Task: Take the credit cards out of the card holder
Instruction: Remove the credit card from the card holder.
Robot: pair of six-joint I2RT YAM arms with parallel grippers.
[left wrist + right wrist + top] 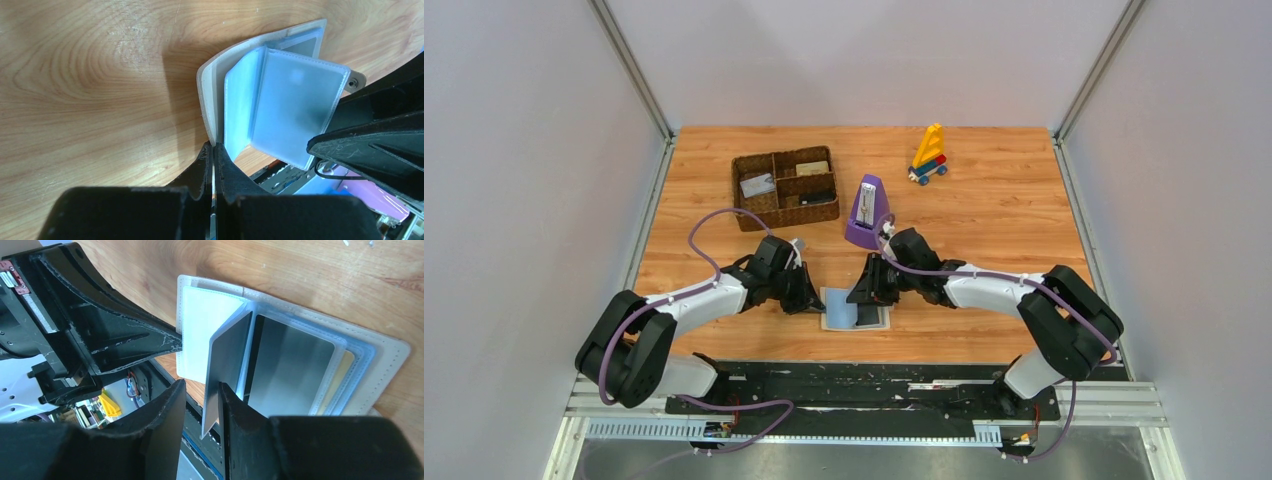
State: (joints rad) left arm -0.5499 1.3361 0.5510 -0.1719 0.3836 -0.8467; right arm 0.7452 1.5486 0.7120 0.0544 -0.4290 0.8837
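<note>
While both arms reach inward in the top view, I see the card holder [840, 308] lying open on the counter [984, 230] close to its near edge. It sits between the left gripper [810, 296] and the right gripper [864, 292], both down at it. A black card [872, 316] shows on its right half. Farther back stand a brown woven tray [774, 215], a purple metronome [867, 213] and a coloured block toy [929, 155], all well apart from the holder.

Through the left wrist camera, the left gripper is closed, its fingers pressed together on the edge of the holder's pale cover, which curls up off the wood. Cloudy plastic sleeves [290, 110] fan out beside it.

Through the right wrist camera, the right gripper's jaws stand a little apart, straddling an upright leaf [230, 360] with a dark face. The leaf leans on one finger with a gap on the other side, so nothing is clamped. The black card lies in the flat sleeve just beside, and a tan card [346, 365] peeks out beneath it.
</note>
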